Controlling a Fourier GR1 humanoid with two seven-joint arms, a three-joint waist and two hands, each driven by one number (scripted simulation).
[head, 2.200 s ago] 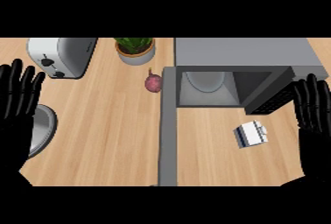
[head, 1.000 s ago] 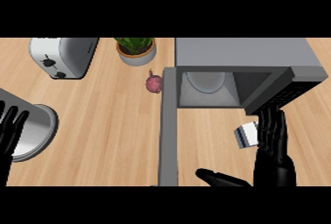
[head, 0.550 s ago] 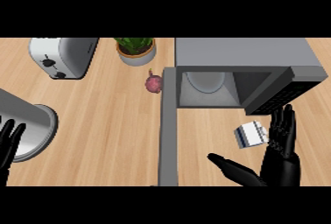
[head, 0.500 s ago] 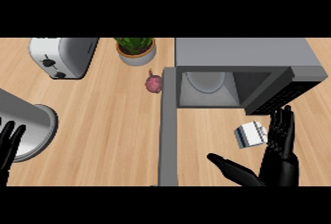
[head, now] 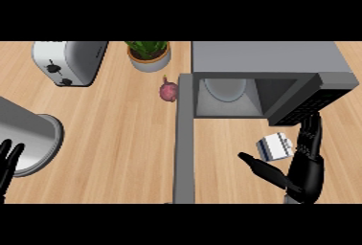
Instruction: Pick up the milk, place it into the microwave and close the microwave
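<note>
Your right hand (head: pixel 305 173) is released, fingers straight and thumb spread wide to the left, sitting low on the tabletop (head: pixel 113 143). The milk (head: pixel 274 147) lies on the wood just in front of the microwave (head: pixel 265 79), in the gap between your thumb and fingers; your fingers stand just beside its right edge, and you cannot tell whether they touch it. The microwave door (head: pixel 314 98) is swung open on the left, showing a plate (head: pixel 225 89) inside. Your left hand (head: pixel 7 165) rests open at the lower left edge, beside a metal pot (head: pixel 25 139). Farther back stand a toaster (head: pixel 69 61), a potted plant (head: pixel 148 55) and a red onion (head: pixel 169 91).
</note>
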